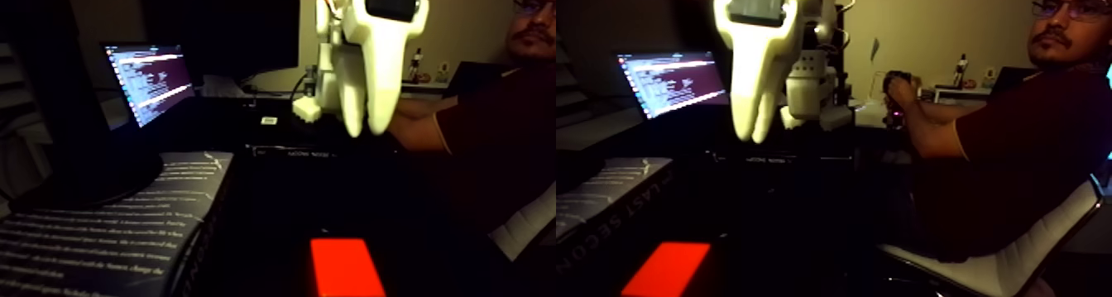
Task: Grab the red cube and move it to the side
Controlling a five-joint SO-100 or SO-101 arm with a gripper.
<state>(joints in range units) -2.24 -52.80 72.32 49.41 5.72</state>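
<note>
Currently the white plastic two-finger gripper (364, 126) is hanging high above the dark table (273, 193), its fingertips drawn together and gripping nothing. The bright red-orange cube (346, 267) is sitting well below it, at the bottom edge of the fixed view, untouched. Risk is looming: descending with the fingers pressed together would knock the block away. Dim lighting is hiding the table's surface, and a seated person's arm (422, 126) is reaching close behind.
</note>
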